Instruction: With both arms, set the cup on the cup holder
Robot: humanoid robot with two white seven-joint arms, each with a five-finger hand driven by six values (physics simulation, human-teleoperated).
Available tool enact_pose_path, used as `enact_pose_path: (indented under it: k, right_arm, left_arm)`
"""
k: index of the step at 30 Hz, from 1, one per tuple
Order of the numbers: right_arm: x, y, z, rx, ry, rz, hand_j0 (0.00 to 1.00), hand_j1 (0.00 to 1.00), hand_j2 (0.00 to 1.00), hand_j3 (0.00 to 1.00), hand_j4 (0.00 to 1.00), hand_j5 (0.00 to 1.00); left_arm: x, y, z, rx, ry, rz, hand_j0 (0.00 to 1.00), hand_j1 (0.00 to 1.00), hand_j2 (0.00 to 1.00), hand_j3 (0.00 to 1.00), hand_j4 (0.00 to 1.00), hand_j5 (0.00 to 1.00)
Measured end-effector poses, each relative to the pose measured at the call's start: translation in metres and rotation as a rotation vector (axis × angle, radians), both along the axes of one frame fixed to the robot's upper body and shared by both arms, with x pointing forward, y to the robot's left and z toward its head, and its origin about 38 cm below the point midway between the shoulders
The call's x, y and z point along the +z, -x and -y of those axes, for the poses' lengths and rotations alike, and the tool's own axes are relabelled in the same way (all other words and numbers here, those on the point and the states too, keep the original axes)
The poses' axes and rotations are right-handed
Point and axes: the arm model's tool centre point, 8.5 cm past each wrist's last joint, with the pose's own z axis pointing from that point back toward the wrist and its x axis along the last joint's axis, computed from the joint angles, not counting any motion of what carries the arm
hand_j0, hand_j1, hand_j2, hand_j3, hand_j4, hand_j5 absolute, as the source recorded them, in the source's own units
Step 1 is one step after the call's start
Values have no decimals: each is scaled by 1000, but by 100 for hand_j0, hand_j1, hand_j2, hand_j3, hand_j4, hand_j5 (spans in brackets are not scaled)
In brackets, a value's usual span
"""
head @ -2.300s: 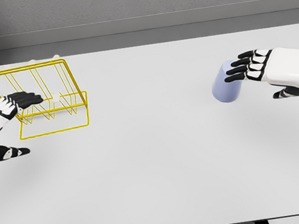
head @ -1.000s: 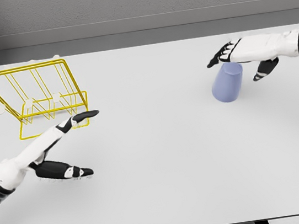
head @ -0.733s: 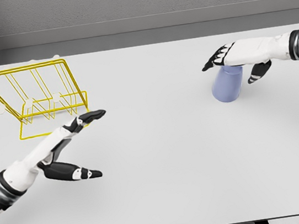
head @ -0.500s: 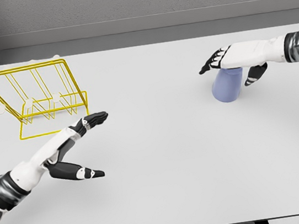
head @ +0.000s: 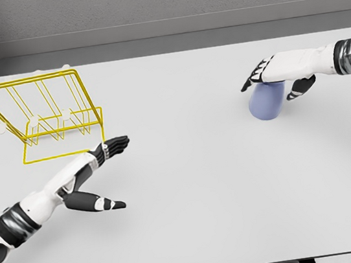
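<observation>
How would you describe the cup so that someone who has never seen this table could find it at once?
Start at the white table and look to its far right part. There, under the right hand, stands the cup, mouth down. It is the only solid, pale blue thing; the yellow wire holder sits far to the left.

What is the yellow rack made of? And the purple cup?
The yellow rack looks like thin metal wire with a glossy coating: slim, straight rods you can see through. The cup seems like smooth matte plastic, plain lavender with no shine, though ceramic is possible.
</observation>
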Motion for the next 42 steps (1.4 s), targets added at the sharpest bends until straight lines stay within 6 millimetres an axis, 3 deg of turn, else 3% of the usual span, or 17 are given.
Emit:
enact_pose_path:
  k: [7, 14, 23, 30, 42]
  right_arm:
    - [0, 0, 1, 1, 19, 7, 75, 75, 75, 75, 75, 75]
    - [0, -1, 1, 0, 25, 11, 64, 64, 64, 64, 64, 64]
    - [4, -1, 0, 6, 25, 20, 60, 60, 60, 60, 60, 60]
    - [18, 0, -5, 27, 18, 49, 54, 54, 54, 54, 54, 54]
    - [45, 20, -18, 116, 31, 117, 54, 54, 54, 54, 54, 54]
  left_arm:
    - [-17, 1, 6, 15, 16, -65, 100, 100, 100, 100, 100, 100]
    - [-21, -6, 12, 48, 93, -153, 100, 100, 100, 100, 100, 100]
    - [-29, -11, 15, 70, 114, -201, 100, 100, 100, 100, 100, 100]
    - [-40, -11, 20, 80, 126, -224, 100, 100, 100, 100, 100, 100]
    - [-43, -11, 22, 81, 128, -229, 100, 100, 100, 100, 100, 100]
